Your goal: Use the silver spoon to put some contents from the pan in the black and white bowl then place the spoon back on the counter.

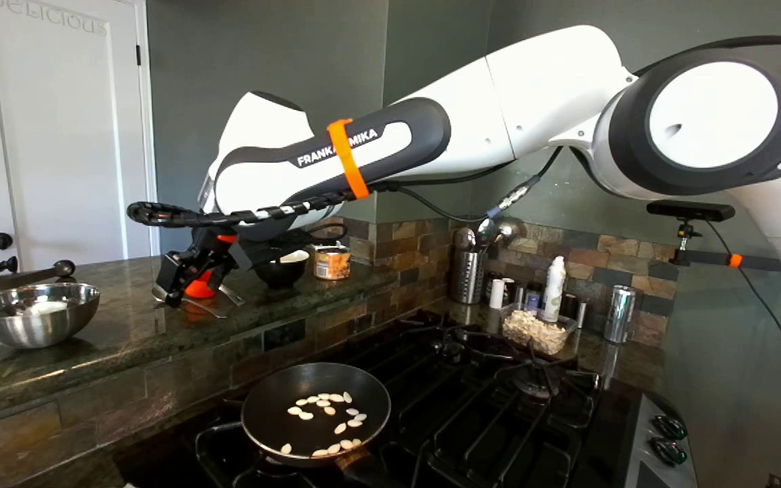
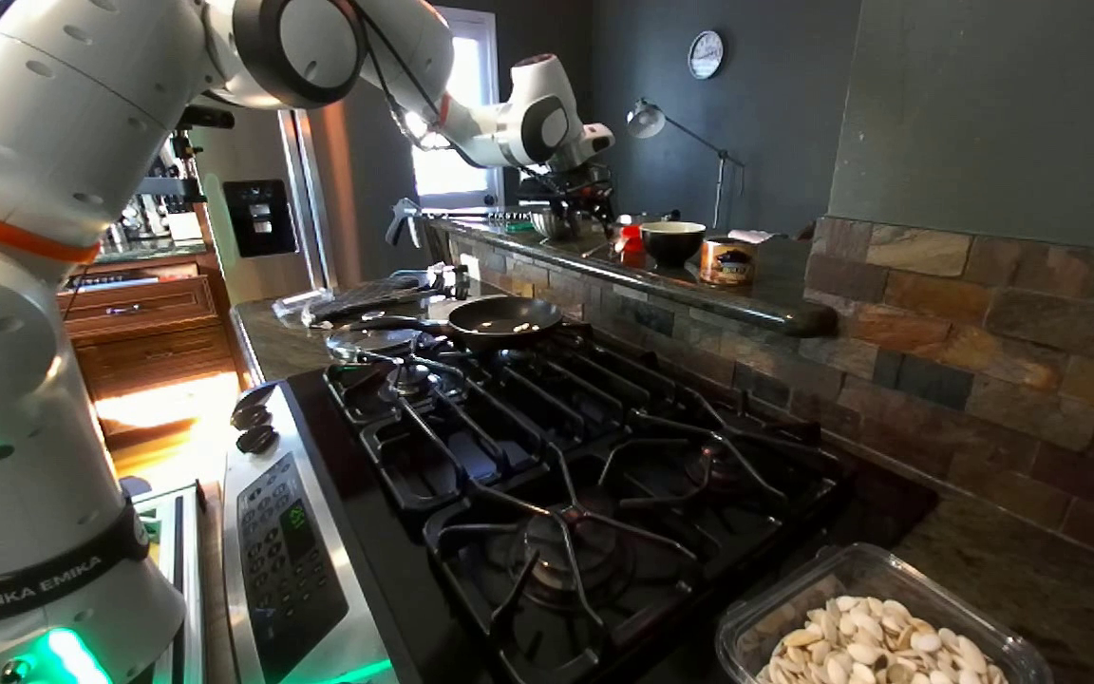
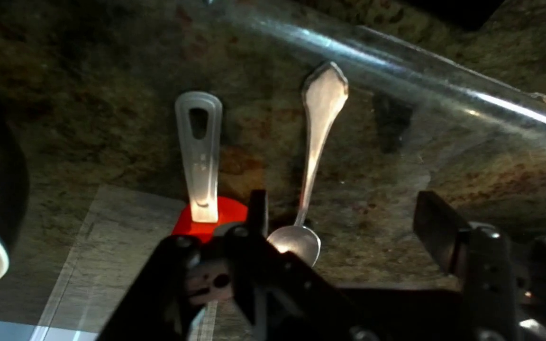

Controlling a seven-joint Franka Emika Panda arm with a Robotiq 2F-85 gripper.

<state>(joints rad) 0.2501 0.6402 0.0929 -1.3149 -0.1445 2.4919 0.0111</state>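
Closest to the wrist lens: my gripper [image 3: 347, 213], two fingers spread well apart. Silver spoon [image 3: 314, 154], one, lies on the counter [image 3: 259, 104], its head partly hidden by the finger at 7 o'clock. Long axis nearly 12 to 6: handle tip just past 12, head just past 6. One red cup [image 3: 202, 194] with grey handle, near the spoon, towards 8. In an exterior view, clocked from my gripper: one black and white bowl [image 1: 281, 273] near 3, one can [image 1: 331, 263] beyond it, one metal bowl [image 1: 34, 327] near 9. One pan [image 1: 265, 407] between 4 and 5, roughly eighteen pale seeds [image 1: 329, 411] in it.
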